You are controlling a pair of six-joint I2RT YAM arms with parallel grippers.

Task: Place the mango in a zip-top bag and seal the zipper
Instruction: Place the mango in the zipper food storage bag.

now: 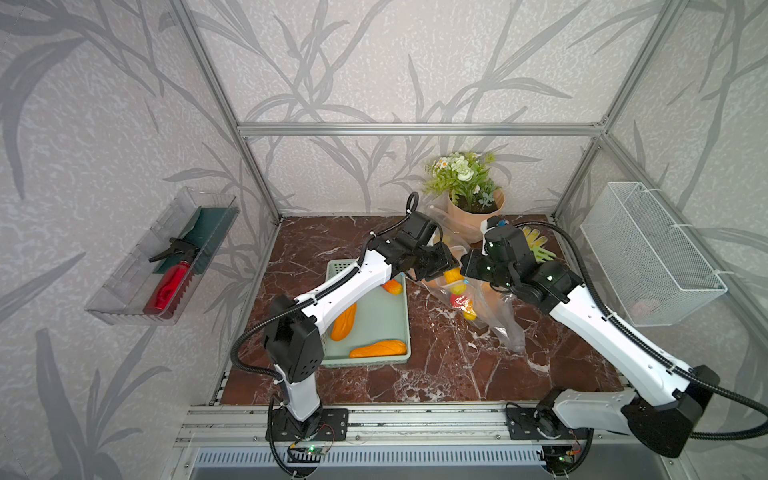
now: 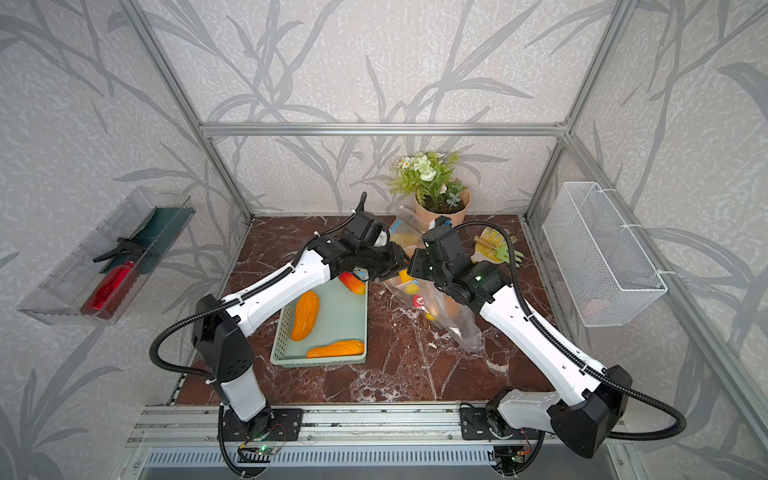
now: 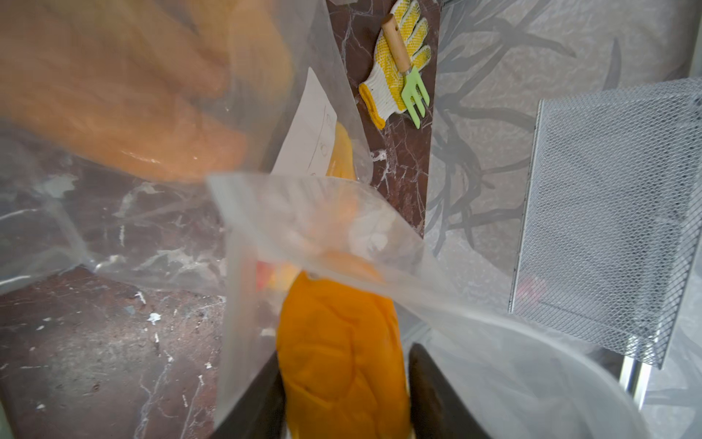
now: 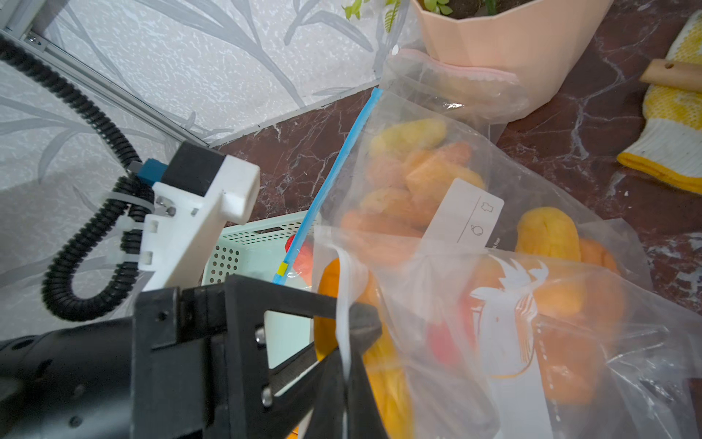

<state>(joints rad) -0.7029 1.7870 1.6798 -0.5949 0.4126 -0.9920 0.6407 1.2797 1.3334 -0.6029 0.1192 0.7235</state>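
Mango at bag mouth, both arms meeting over table [image 1: 436,374].
L gripper [image 3: 345,357] jaws flank mango [image 3: 338,384], its tip under film of zip-top bag [image 4: 513,342]; can't tell if gripping. R gripper [image 4: 345,365] pinched tight on bag's mouth edge, near green basket [image 1: 374,360].

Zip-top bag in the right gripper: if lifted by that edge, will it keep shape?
Probably not: the zip-top bag looks thin and crumpled, so it should sag. Fruits inside likely make it bottom-heavy; it might slip from the right gripper.

Leaf-patterned walls [image 1: 374,62], apparently marble tabletop [image 1: 436,374]
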